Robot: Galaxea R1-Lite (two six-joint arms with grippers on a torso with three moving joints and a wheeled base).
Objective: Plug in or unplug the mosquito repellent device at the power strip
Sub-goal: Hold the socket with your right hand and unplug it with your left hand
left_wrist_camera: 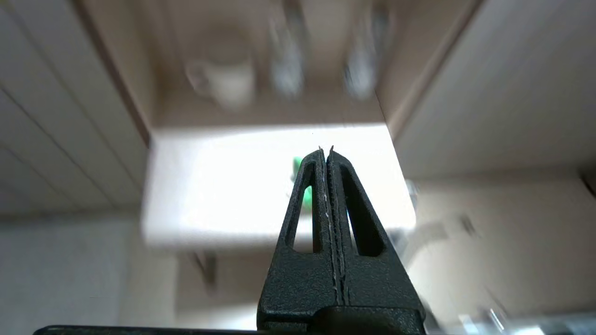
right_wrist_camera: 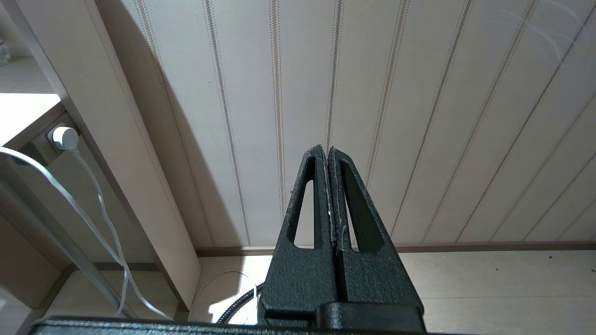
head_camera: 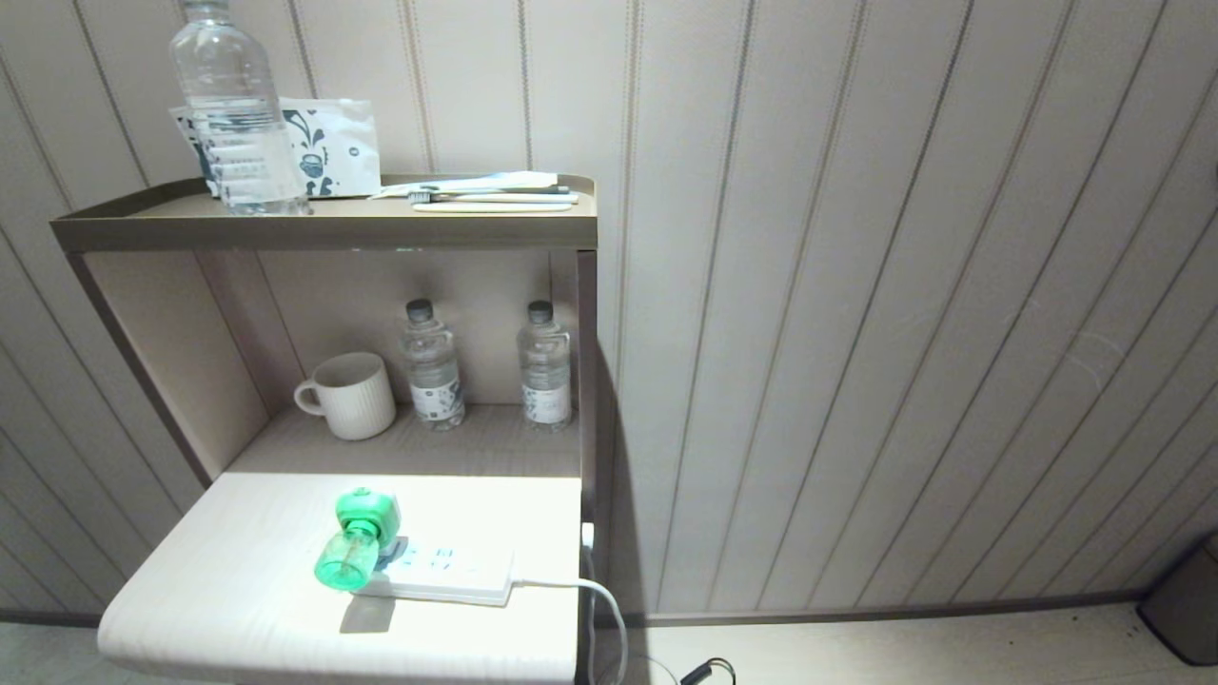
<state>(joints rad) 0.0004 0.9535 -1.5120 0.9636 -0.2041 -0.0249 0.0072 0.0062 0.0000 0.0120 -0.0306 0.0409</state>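
The mosquito repellent device (head_camera: pixel 356 538), with a green cap and a translucent green bottle, sits plugged into the left end of the white power strip (head_camera: pixel 447 574) on the bright lower shelf top (head_camera: pixel 209 590). In the blurred left wrist view my left gripper (left_wrist_camera: pixel 326 150) is shut and empty, short of the shelf's front edge and pointing at it; a sliver of the green device (left_wrist_camera: pixel 307 197) shows behind its fingers. My right gripper (right_wrist_camera: pixel 325 149) is shut and empty, held low and facing the panelled wall. Neither arm appears in the head view.
A white mug (head_camera: pixel 350 395) and two water bottles (head_camera: pixel 432 364) stand at the back of the lower shelf. A large bottle (head_camera: pixel 232 107), a packet and a toothbrush lie on the top shelf. The strip's white cable (head_camera: pixel 599 599) hangs off the right side. A dark bin (head_camera: pixel 1185 599) stands at far right.
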